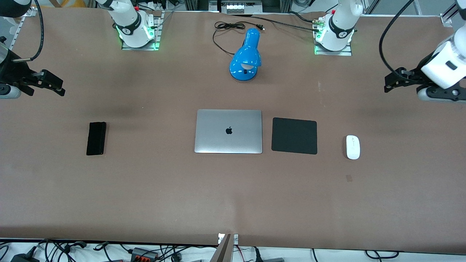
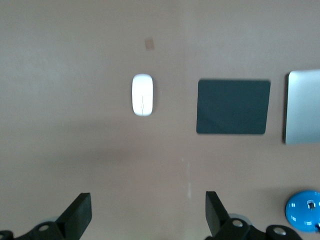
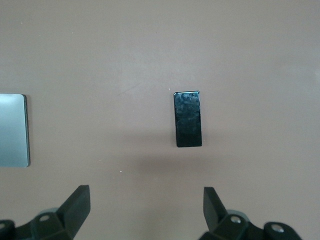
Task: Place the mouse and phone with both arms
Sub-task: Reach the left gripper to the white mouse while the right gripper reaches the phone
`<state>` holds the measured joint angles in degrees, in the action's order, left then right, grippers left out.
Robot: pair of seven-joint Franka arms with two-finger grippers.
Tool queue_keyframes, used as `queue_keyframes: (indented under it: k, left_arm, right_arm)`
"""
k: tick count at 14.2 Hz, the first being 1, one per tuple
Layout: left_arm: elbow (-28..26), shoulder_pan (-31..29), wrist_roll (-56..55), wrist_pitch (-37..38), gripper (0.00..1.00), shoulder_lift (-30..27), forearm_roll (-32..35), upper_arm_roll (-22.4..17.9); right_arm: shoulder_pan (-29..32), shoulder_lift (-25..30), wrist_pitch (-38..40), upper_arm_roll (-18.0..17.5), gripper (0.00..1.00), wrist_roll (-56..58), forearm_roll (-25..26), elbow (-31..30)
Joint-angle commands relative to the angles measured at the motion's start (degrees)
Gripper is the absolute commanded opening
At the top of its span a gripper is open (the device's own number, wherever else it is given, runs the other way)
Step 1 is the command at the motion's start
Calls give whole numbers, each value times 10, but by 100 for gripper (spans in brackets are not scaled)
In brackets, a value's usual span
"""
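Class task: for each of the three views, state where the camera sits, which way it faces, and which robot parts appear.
Front view: high, facing both bases; sees left tool, right tool.
Left wrist view: looks down past its open fingers at the mouse and mouse pad.
Right wrist view: looks down past open fingers at the phone.
All share the laptop.

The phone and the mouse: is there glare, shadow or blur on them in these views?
Front view: phone matte black, no glare; mouse bright white, thin shadow at its edge. Left wrist view: the mouse is soft and overexposed, its centre line faint. Right wrist view: mottled reflections on the phone's glossy face, and a broad dim shadow on the table beside it.
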<state>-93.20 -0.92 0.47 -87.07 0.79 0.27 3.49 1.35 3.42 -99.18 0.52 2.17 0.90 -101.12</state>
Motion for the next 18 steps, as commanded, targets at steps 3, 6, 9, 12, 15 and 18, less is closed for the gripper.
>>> queue_keyframes:
  k: [3,6,9,12,15,18]
  left_arm:
    - [48,-8,3,23,100,79,2,-7]
    - [39,-34,6,-38,100,163,7,-9]
    - [-22,-33,18,-189,100,196,8,-8]
    - [-142,-33,19,-386,100,200,8,-6]
    - [-211,-32,19,-508,100,215,9,-3]
    - [-216,-32,29,-536,100,246,10,-3]
  right_arm:
    - [9,-20,12,-3,100,-3,-3,3]
    - [8,-58,16,-3,100,-5,3,-6]
    - [14,-104,-18,-2,100,-7,7,-7]
    - [23,-145,-71,-2,100,-9,8,-21]
    - [39,-160,-179,-1,100,-7,9,-82]
    - [48,-192,-262,-1,100,-4,13,-121]
